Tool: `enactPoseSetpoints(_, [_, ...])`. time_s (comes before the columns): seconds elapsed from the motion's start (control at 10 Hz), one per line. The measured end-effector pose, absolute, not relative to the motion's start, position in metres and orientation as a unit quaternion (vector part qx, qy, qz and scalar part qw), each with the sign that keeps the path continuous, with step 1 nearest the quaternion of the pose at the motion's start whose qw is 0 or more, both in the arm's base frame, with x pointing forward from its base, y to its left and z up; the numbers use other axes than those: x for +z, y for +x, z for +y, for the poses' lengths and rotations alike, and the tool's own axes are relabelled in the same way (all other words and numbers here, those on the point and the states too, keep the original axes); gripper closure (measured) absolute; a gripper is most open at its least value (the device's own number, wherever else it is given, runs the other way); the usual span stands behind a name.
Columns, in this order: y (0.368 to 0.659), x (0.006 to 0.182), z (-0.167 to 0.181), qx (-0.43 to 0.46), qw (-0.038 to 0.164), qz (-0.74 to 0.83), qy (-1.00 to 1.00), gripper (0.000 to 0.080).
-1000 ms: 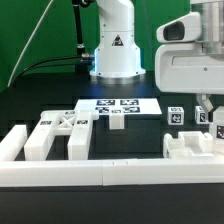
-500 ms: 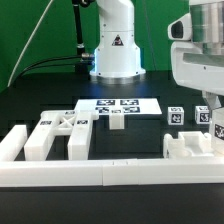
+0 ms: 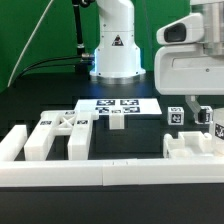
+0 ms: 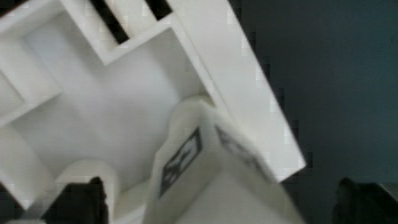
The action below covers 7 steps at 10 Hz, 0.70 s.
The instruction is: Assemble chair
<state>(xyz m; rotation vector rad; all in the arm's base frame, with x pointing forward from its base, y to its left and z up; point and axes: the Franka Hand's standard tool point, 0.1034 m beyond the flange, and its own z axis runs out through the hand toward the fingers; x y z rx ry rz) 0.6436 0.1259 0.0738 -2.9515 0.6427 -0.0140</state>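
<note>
OK, claw (image 3: 205, 111) hangs at the ext. view's right, spread wide, gripping nothing. On wrist cam I see a white tagged block (image 4: 187, 160) btw the fingertips (image 4: 80, 197), w/ a barred frame (image 4: 71, 90) just beyond. Other chair pieces (image 3: 52, 135) lie well apart, ext. left, behind the low rail (image 3: 100, 172).

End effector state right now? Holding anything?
Open: the end effector has its fingers spread either side of a tagged chair piece, gripping nothing.
</note>
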Motion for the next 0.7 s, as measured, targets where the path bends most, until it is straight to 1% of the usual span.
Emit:
enactPoseSetpoints(0.4, [0.6437, 0.0731, 0.1242, -0.013, 0.057, 0.073, -0.996, 0.0151])
enactPoseSetpoints(0.5, [0.6483, 0.0732, 0.1254, -0.022, 0.038, -0.027, -0.999, 0.0151])
enactPoseSetpoints(0.6, [0.653, 0.0718, 0.127, -0.031, 0.028, -0.117, -0.992, 0.0151])
enactPoseSetpoints(0.7, [0.6531, 0.07, 0.1259, -0.035, 0.027, -0.139, -0.989, 0.0151])
